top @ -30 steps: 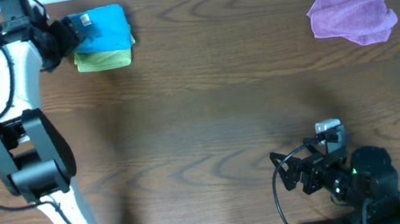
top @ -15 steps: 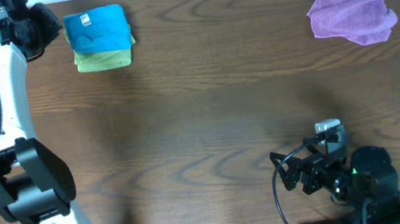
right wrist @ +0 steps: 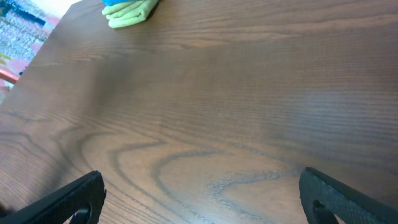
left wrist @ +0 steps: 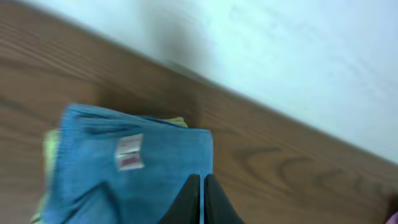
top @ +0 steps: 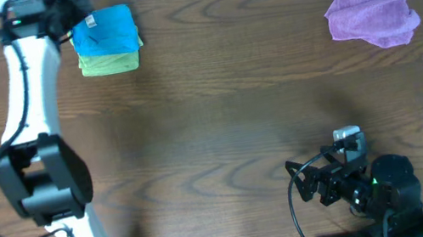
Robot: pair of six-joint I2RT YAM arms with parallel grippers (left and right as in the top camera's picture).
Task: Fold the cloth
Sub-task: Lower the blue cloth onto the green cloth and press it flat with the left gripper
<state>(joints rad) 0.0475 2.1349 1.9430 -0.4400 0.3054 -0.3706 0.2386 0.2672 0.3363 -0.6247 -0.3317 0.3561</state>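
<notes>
A crumpled purple cloth [top: 371,9] lies at the table's far right. At the far left a folded blue cloth [top: 103,31] with a white label [left wrist: 129,152] rests on a folded green cloth [top: 109,63]. My left gripper [top: 74,5] hangs over the blue cloth's [left wrist: 124,168] back corner; in the left wrist view the gripper [left wrist: 203,182] is shut, its fingers pressed together with nothing between them. My right gripper [top: 308,180] sits low at the near right, far from every cloth. In the right wrist view that gripper [right wrist: 202,199] stands wide open over bare wood.
The table's back edge meets a white wall [left wrist: 298,56] just behind the folded stack. The stack [right wrist: 129,11] shows far off in the right wrist view. Wide brown tabletop [top: 221,125] lies between the two arms.
The left gripper shut. The arm rose above the stack and shifted over its back corner. Cloths and right arm have not moved.
</notes>
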